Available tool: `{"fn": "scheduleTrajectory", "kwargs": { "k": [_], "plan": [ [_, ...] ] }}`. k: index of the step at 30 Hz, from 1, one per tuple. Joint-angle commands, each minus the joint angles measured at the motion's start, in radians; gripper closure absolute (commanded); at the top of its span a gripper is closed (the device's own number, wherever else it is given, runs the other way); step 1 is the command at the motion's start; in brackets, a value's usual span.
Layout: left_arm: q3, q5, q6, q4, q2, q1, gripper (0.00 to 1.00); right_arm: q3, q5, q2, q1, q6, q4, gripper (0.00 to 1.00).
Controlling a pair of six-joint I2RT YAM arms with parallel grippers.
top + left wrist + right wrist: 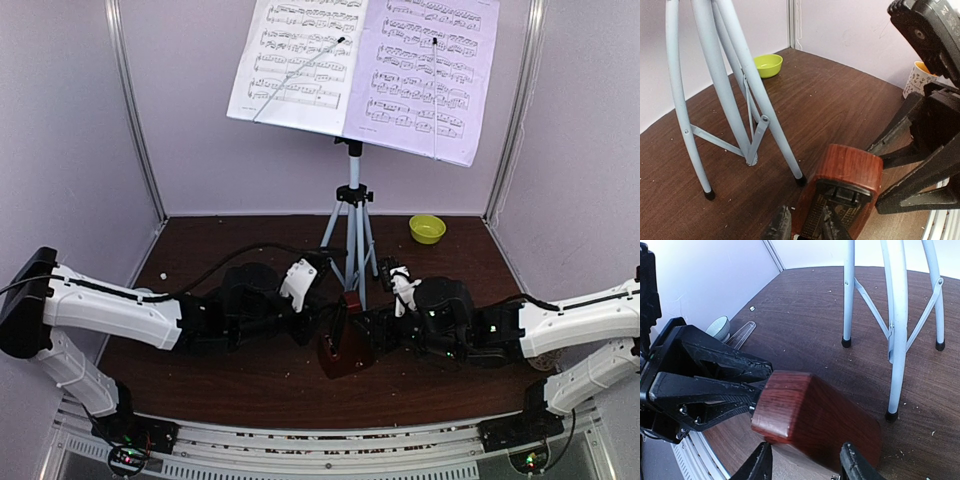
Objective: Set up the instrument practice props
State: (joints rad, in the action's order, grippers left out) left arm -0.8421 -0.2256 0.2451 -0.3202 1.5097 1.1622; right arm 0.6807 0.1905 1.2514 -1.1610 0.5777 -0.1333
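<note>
metronome is near the middle of the table, just at 6 o'clock from the tripod feet. One foot is right beside it. Both grippers are on it: left arm reaches in from 9 o'clock, right arm from 3.

left gripper: fingers narrowly apart, tips at the metronome's front face just under the wooden top cap, with the scale strip showing between them. Can't tell whether they pinch anything or only sit against the face.

right gripper: fingers spread, one at each flank of the red-brown body. Contact isn't resolvable from its own wrist view, so can't tell if it's clamped or apart.

Attitude: in the right wrist view the metronome reads tilted, narrow end toward the left gripper's black fingers, which meet it there. Can't tell if the base is flat on the table.

clear tapered piece lies flat on the table at 10 o'clock in the right wrist frame, well apart from the metronome. It is beside a small pale round item I can't identify.

Stand is upright. Up top, left page and right page sit side by side, meeting in the middle, with a thin wire arm across each.

yellow-green bowl is at 2 o'clock from the tripod feet, near the back corner. patterned mug is at 2 o'clock in the left wrist frame, behind the right arm.
</note>
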Motion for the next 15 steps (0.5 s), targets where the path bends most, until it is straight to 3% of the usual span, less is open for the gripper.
{"fn": "scheduleTrajectory", "kwargs": {
  "k": [1,8,15],
  "plan": [
    [-0.037,0.038,-0.02,-0.029,0.018,0.002,0.79,-0.005,0.002,-0.006,-0.002,-0.012,-0.028,0.54],
    [-0.037,0.058,-0.035,-0.026,0.022,0.022,0.81,-0.002,-0.006,0.002,-0.002,-0.014,-0.038,0.56],
    [-0.082,-0.072,-0.024,0.059,0.049,0.062,0.83,-0.001,-0.016,0.008,-0.002,-0.012,-0.047,0.58]
  ]
}}
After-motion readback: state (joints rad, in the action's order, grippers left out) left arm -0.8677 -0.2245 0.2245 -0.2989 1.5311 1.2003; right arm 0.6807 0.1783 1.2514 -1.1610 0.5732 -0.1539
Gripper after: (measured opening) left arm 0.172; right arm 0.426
